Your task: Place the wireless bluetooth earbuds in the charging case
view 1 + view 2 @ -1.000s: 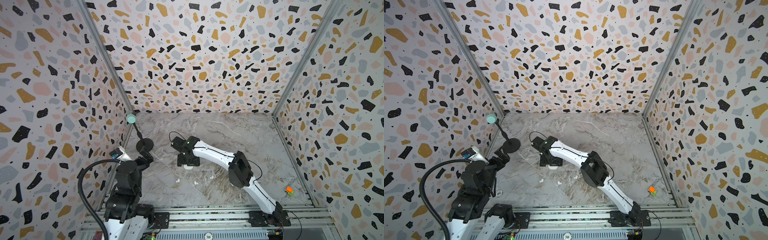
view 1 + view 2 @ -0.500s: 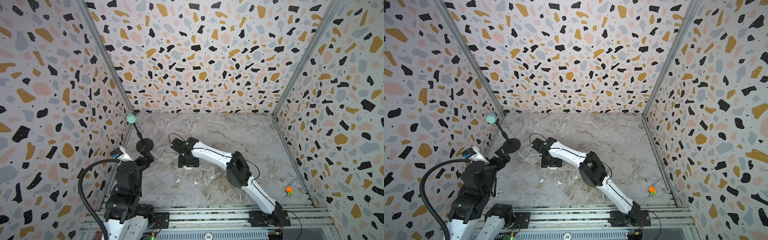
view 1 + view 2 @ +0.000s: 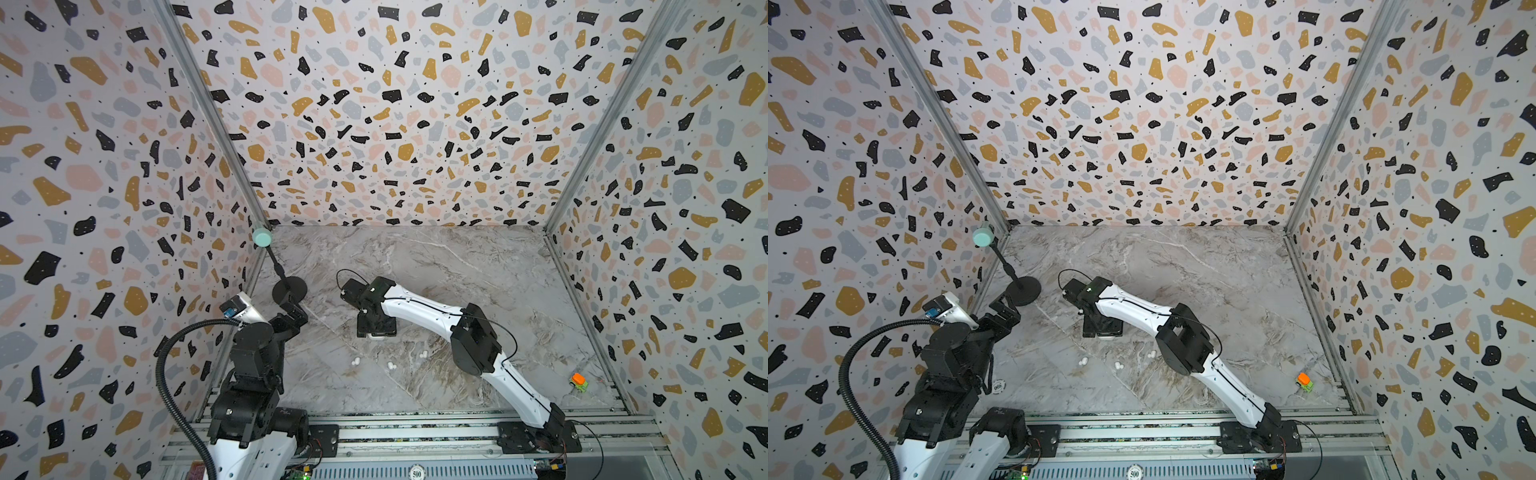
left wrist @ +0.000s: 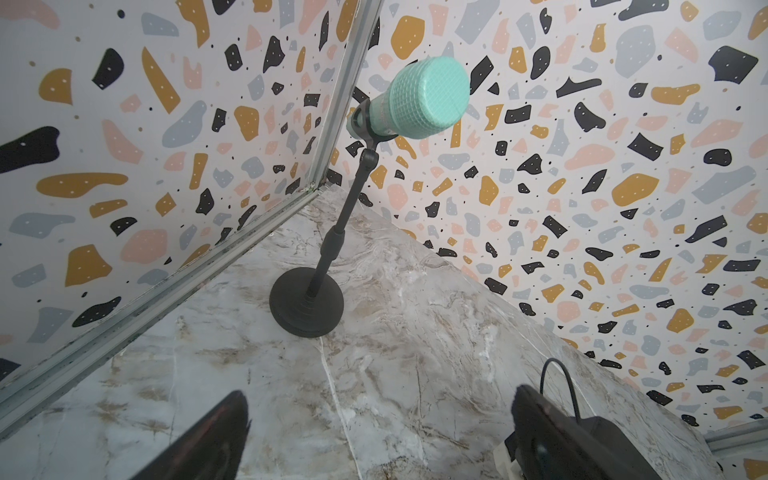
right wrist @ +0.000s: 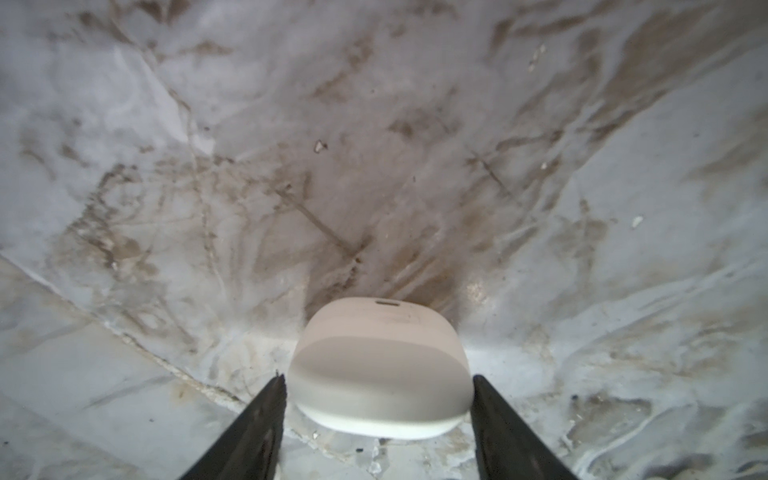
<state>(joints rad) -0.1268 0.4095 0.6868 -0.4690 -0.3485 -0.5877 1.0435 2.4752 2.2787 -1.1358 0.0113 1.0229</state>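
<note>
Top views: tiny white bean-shaped plastic earbuds [image 3: 391, 365] lie loose on grey marble tabletop [image 3: 457, 266], apart from smooth white oval charging case [image 3: 377, 337] under right gripper [image 3: 376, 330]. L wrist: left gripper [image 4: 380, 397] spread wide, empty. R wrist: fingers [image 5: 266, 415] flank case [image 5: 380, 365] sides, can't tell if pinching. Case prob. light, rigid, slick; grip mid-sides. Buds prob. roll easily.

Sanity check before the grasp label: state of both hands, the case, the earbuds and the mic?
right hand: straddling the charging case; contact unclear.
left hand: open, empty.
charging case: closed, flat on the table.
earbuds: loose on the table, none in the charging case.
microphone: upright on its stand.
</note>
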